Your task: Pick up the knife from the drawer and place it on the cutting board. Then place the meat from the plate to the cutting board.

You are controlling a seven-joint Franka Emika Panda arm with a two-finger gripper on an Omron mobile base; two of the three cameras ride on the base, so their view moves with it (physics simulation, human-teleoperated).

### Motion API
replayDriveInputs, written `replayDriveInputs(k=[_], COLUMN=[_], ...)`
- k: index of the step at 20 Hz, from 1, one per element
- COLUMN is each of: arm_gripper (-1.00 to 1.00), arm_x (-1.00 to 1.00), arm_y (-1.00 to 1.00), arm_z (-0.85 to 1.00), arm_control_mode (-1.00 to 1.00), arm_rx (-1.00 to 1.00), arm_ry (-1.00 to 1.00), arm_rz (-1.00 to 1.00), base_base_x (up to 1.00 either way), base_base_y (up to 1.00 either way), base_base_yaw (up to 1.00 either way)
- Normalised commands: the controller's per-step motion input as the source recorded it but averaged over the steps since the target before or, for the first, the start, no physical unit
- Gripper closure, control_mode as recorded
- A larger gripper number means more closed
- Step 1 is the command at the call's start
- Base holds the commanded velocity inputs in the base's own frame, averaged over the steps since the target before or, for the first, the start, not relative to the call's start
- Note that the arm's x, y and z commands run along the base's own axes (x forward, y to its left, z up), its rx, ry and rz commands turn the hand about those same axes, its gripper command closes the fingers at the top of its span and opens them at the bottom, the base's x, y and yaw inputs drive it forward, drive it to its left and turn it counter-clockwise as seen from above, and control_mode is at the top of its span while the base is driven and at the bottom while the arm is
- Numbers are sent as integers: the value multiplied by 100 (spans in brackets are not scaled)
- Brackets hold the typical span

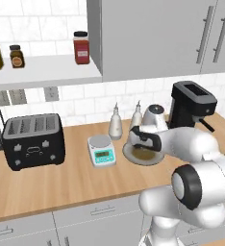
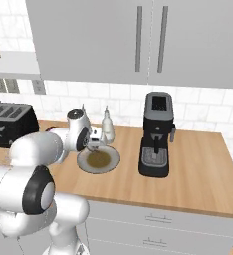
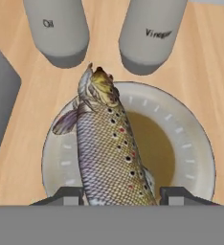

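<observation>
Left base view: the gripper hangs at centre right of the frame over the plate, just right of the white scale.

Right base view: the plate sits left of centre, beside the coffee machine; whether the jaws grip cannot be told.

Hand view: the meat (here a scaled fish) is held up above the plate, its tail end between the 2 fingertips at the bottom edge. Carrying it to the cutting board should suit, I judge.
</observation>
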Motion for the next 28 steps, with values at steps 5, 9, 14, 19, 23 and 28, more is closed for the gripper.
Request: replayDriveInputs(k=[5, 9, 14, 19, 23, 28], arm_gripper=[100, 100, 100, 100, 100, 100], arm_x=[-46, -67, -77, -89, -88, -89], arm_y=[8, 0, 0, 6, 19, 14], arm_z=[97, 69, 14, 18, 40, 24], arm_control_mode=[-100, -100, -100, -100, -100, -100], arm_rx=[7, 4, 0, -6, -11, -11], arm_ry=[2, 0, 2, 5, 9, 5], arm_rz=[2, 1, 8, 4, 0, 1], base_base_x=[0, 0, 0, 0, 0, 0], base_base_y=[0, 0, 0, 0, 0, 0], base_base_yaw=[0, 0, 0, 0, 0, 0])
